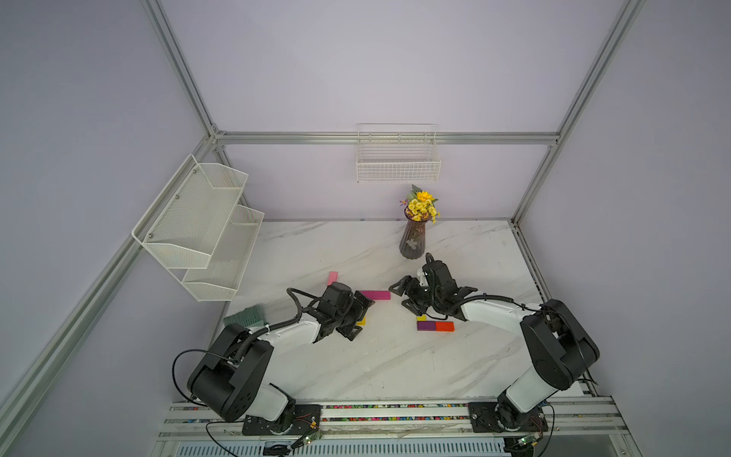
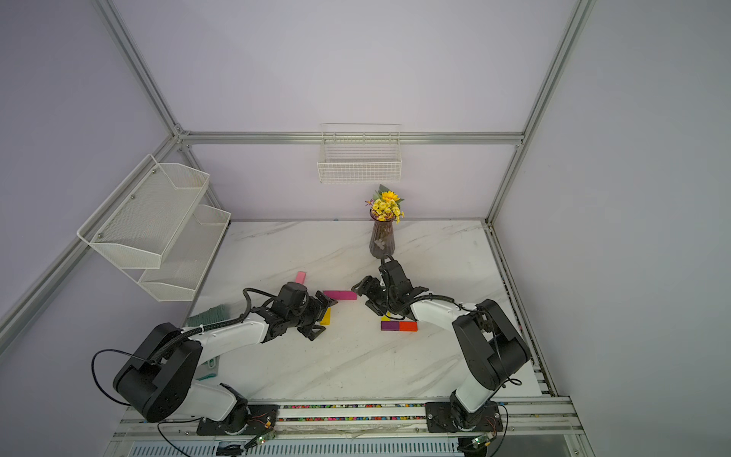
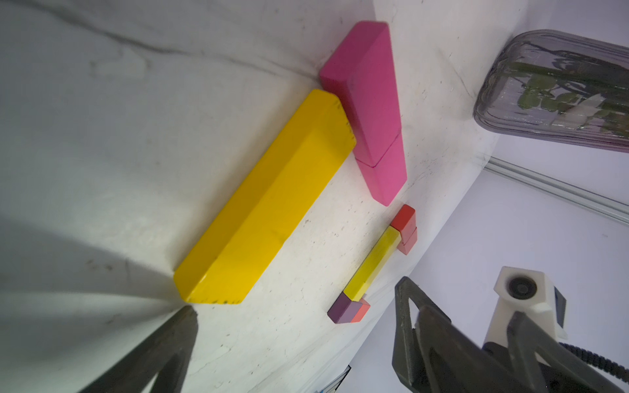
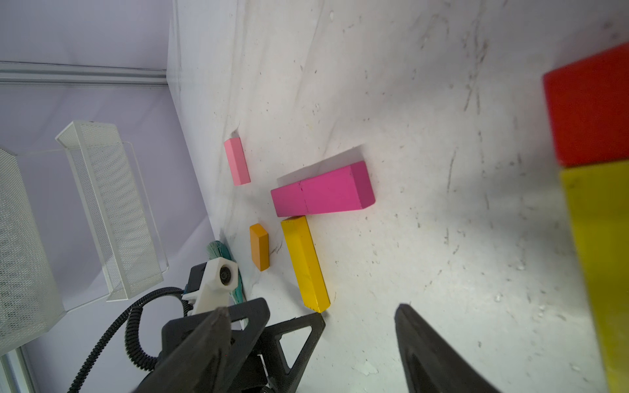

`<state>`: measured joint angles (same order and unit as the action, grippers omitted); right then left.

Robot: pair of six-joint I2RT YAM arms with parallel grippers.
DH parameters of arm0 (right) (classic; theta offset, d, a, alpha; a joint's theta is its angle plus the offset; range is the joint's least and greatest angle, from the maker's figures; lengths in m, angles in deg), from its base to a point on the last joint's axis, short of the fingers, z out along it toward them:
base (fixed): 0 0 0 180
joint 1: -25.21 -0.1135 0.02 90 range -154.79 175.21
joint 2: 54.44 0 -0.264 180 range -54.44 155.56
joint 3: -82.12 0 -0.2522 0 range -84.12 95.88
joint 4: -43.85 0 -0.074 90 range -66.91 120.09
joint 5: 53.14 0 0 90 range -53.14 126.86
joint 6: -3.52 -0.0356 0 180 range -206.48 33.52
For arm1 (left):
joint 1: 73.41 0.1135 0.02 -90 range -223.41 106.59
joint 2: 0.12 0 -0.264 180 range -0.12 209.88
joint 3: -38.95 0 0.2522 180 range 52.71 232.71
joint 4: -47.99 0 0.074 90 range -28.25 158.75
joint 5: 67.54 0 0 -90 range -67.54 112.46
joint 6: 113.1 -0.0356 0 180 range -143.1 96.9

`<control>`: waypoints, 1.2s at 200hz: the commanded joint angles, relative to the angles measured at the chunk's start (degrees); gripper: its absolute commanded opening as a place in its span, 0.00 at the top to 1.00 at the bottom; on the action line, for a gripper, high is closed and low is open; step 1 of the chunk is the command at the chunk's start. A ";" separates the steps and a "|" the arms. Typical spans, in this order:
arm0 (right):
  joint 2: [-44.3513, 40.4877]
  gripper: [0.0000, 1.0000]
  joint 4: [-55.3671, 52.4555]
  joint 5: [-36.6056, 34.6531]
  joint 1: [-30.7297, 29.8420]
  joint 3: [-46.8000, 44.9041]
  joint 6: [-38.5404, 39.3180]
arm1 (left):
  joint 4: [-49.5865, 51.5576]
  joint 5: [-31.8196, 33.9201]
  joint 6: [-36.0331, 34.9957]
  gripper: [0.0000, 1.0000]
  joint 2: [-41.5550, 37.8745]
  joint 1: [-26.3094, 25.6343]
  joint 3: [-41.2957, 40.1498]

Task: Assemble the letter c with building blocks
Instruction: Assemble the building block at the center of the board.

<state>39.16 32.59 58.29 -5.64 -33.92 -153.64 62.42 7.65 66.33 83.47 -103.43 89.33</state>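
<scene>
1. two yellow blocks lie mostly hidden under the arms in both top views; the orange block (image 4: 259,246) shows only in the right wrist view.
2. left claw (image 1: 362,320) spread wide and empty, at the left yellow block (image 3: 269,200), which touches the magenta blocks (image 1: 375,295).
3. right claw (image 1: 396,295) parted and empty, just beside the right yellow block (image 3: 372,263), which joins the red blocks (image 3: 405,228) and the purple block (image 1: 426,325).
4. flower vase (image 1: 412,239) stands behind it on the surface (image 1: 395,364).

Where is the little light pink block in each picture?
In a top view: light pink rectangular block, left of the two magenta blocks.
In a top view: same place.
Left wrist: not in it.
Right wrist: it lies past the magenta blocks.
Shared landmark: the magenta blocks.
</scene>
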 commanded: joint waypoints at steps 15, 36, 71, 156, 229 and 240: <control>-1.84 0.22 -1.36 -1.04 0.35 0.08 -0.04 | -2.06 -0.66 -0.18 0.00 0.55 0.57 -0.15; -1.93 0.22 -1.45 -1.13 0.33 0.07 -0.04 | -2.07 -0.59 -0.26 0.00 0.69 0.67 -0.15; -1.99 0.22 -1.45 -1.10 0.31 -0.10 -0.04 | -2.16 -0.75 -0.61 0.00 0.87 1.08 -0.15; -2.96 0.22 -2.06 -1.58 0.32 -0.62 -0.06 | -2.83 -1.19 -0.92 0.00 1.30 1.63 -0.34; -3.77 0.22 -2.50 -1.83 0.31 -1.13 -0.01 | -2.96 -1.55 -1.27 0.00 1.53 2.04 -0.23; -3.76 0.22 -2.50 -1.84 0.33 -1.15 -0.04 | -2.84 -1.54 -1.44 0.00 1.46 2.19 -0.22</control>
<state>37.04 31.26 57.24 -5.64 -34.25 -153.61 60.58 6.43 65.85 85.07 -101.90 89.33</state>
